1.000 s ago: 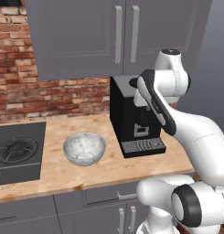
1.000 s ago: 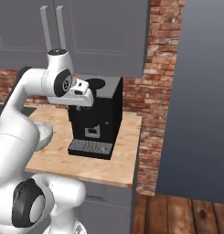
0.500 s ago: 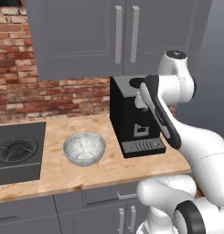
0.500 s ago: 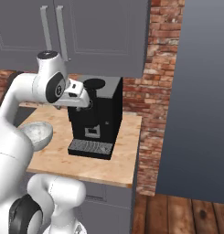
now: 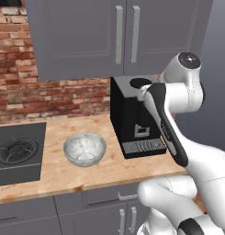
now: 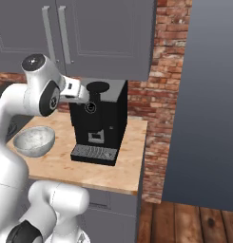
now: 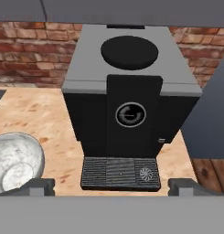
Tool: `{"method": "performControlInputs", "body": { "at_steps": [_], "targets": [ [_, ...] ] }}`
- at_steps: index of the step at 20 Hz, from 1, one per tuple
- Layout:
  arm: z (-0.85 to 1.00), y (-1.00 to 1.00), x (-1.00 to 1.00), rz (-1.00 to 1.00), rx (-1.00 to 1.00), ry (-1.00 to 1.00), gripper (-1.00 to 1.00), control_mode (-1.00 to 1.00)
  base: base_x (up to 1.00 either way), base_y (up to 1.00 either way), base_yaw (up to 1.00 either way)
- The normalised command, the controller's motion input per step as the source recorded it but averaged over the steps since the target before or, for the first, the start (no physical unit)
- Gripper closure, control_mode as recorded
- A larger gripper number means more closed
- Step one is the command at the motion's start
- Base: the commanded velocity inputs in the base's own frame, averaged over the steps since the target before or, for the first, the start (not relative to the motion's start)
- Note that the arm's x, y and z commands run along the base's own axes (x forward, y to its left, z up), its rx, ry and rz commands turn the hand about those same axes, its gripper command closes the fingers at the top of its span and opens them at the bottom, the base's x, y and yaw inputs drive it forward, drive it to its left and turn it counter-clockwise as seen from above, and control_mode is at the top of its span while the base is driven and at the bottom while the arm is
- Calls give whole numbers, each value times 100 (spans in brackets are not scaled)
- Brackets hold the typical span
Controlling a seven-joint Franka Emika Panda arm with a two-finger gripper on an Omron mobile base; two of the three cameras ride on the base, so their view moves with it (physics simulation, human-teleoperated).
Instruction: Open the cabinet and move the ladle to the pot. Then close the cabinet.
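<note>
cabinet [image 5: 118, 36]: both doors shut, at 12 o'clock above coffee machine [image 5: 134, 117] | ladle, pot: unseen | gripper [image 7: 111, 186]: fingers wide apart, empty | progress: cannot tell, maybe finished

Cabinet [image 5: 118, 36]: large dark-grey wall cupboard, mounted on brick wall above wooden counter. Two tall panelled doors, both shut, flush, narrow seam between them. Each door carries long vertical silver bar handle; two handles stand close together either side of seam. Lower edge hangs just above black coffee machine at counter's back edge. In right base view cabinet [image 6: 84, 33] reaches across to brick column, doors likewise shut. Hand view shows its underside as grey strip along top.
</note>
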Motion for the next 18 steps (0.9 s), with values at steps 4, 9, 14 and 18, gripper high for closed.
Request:
{"method": "performControlInputs", "body": {
  "at_steps": [4,9,14,18],
  "targets": [
    [46,10,0,0,0,-7,-100,-100,0,0,0],
    [43,12,0,0,0,-2,-100,-100,0,0,0],
    [53,14,0,0,1,0,-100,-100,0,0,0],
    [47,17,0,0,0,-4,-100,-100,0,0,0]
  ]
}}
